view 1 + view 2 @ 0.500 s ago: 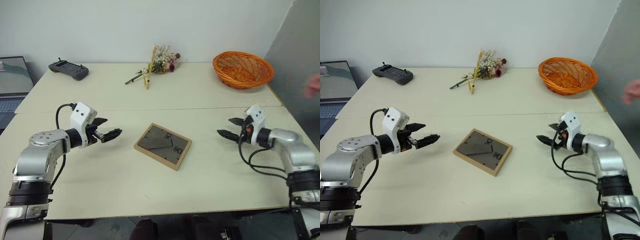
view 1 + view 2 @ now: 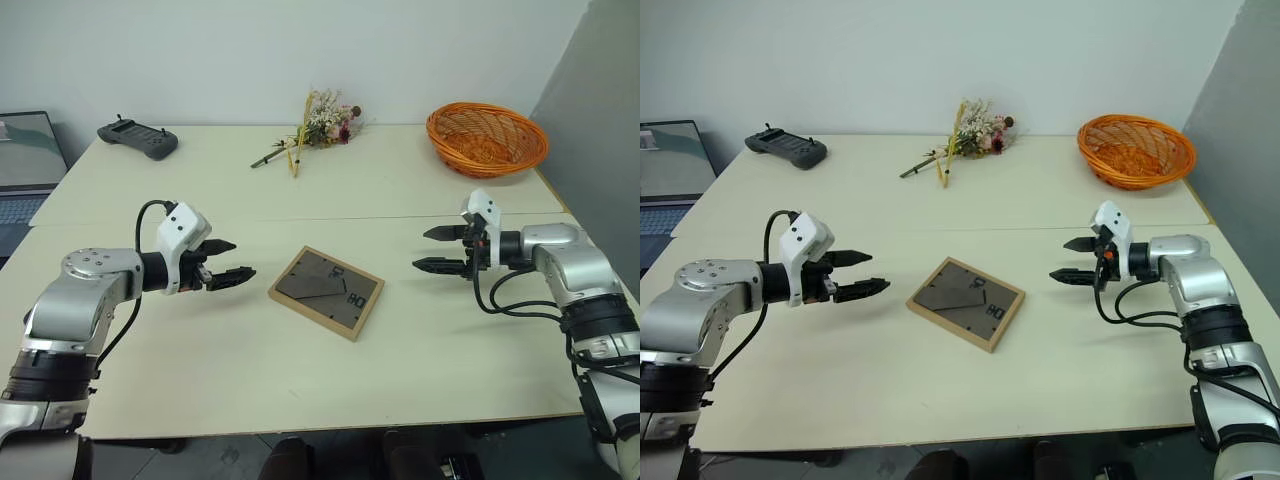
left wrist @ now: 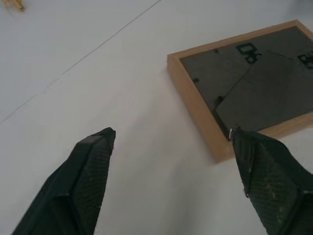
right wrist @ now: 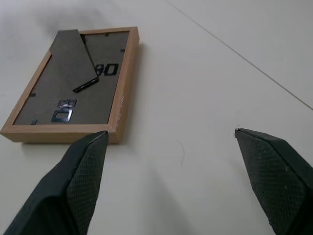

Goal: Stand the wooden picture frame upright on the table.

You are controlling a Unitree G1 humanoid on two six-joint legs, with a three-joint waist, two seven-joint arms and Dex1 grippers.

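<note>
The wooden picture frame (image 2: 326,291) lies flat, face down, in the middle of the cream table (image 2: 420,180), its dark back panel and folded stand facing up. It also appears in the left wrist view (image 3: 244,88) and the right wrist view (image 4: 73,83). My left gripper (image 2: 228,262) hovers open just left of the frame, pointing at it. My right gripper (image 2: 430,249) is open to the frame's right, aimed toward it, with a gap of bare table between. Neither gripper touches the frame.
An orange wicker basket (image 2: 487,139) stands at the far right corner. A bunch of dried flowers (image 2: 318,125) lies at the far middle, a black controller (image 2: 138,139) at the far left. A laptop (image 2: 25,160) sits beyond the left edge.
Both grippers have moved inward toward the frame. A person's hand at the right edge is gone. The frame has not moved.
</note>
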